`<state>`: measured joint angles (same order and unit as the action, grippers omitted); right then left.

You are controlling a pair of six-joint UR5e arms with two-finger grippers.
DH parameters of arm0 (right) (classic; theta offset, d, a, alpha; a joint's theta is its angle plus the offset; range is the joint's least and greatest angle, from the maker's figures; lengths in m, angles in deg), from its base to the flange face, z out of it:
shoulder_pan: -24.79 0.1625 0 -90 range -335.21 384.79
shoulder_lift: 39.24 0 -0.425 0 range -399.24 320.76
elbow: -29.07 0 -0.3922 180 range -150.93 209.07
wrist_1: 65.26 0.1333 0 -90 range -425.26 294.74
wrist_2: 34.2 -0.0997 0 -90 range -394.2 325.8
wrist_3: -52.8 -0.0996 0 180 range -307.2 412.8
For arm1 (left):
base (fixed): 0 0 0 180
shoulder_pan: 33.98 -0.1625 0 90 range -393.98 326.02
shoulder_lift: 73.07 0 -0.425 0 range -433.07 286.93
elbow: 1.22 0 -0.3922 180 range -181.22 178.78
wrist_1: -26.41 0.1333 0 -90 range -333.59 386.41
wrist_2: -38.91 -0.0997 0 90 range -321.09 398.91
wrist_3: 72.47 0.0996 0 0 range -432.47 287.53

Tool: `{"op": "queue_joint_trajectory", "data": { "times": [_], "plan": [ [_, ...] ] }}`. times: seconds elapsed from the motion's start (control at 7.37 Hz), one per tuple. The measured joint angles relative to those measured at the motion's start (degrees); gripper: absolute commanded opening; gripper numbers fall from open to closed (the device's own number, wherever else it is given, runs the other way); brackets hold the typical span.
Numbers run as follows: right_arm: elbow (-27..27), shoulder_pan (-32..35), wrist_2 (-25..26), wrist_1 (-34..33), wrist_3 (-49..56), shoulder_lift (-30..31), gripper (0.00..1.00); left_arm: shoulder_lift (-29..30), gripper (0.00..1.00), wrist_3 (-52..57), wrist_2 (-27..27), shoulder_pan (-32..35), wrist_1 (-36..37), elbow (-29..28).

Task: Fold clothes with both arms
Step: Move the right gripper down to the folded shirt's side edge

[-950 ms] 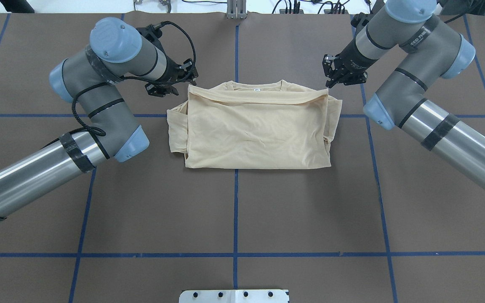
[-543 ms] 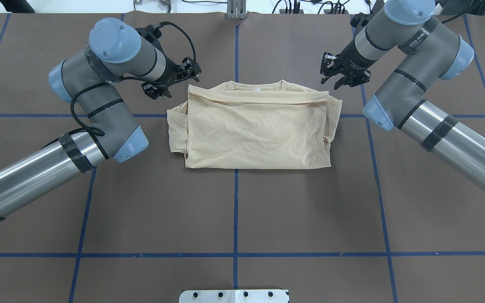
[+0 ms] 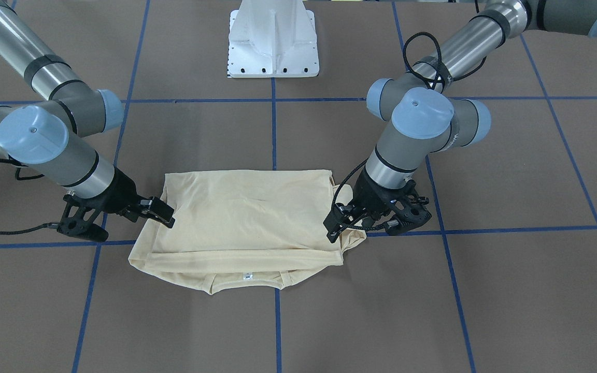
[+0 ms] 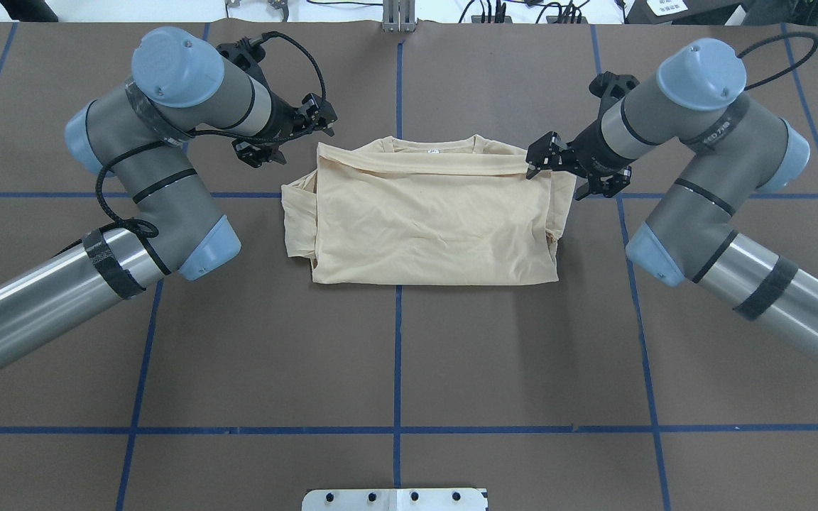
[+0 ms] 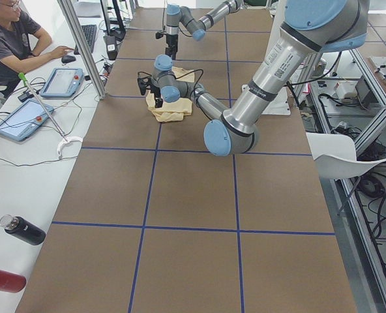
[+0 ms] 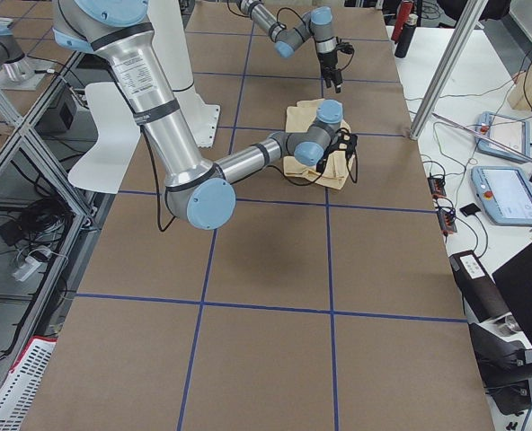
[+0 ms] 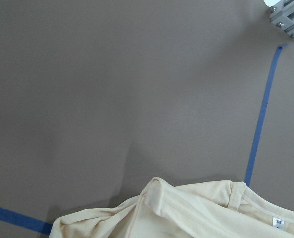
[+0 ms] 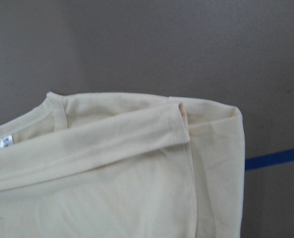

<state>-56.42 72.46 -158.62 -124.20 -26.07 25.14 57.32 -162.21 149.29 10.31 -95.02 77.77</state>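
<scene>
The clothes are one pale cream-yellow shirt [image 4: 430,220] folded into a rectangle, collar and white neck label [image 4: 432,150] at the far edge. My left gripper [image 4: 294,138] hovers open just off the shirt's far-left corner, holding nothing. My right gripper [image 4: 565,176] is open, with one fingertip [image 4: 535,157] over the far-right corner. In the front-facing view the shirt [image 3: 246,217] lies between the right gripper [image 3: 125,225] and the left gripper [image 3: 376,225]. The wrist views show part of the shirt [image 7: 196,213] and the table top around it.
The brown table top is crossed by blue tape lines [image 4: 397,355]. The white pedestal base [image 3: 273,39] stands at the near edge. In the exterior left view a person [image 5: 10,39] sits at a side desk with tablets, and a black bottle [image 5: 23,229] lies nearby.
My right gripper has swung in from beyond the shirt's far-right corner onto that corner. The left arm has risen slightly, its gripper still open by the far-left corner.
</scene>
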Motion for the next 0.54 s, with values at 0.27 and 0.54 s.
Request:
{"op": "queue_joint_trajectory", "data": {
  "times": [0.27,0.54],
  "plan": [
    [-5.58,-4.65,3.27,-0.01,-2.76,4.37,1.0,0.01,0.99,-0.12,-0.06,-0.06,0.47,0.82],
    [-8.83,-9.1,6.2,-0.28,-4.52,7.18,1.0,-0.03,0.99,-0.15,-0.13,-0.07,0.64,1.04]
  ]
}}
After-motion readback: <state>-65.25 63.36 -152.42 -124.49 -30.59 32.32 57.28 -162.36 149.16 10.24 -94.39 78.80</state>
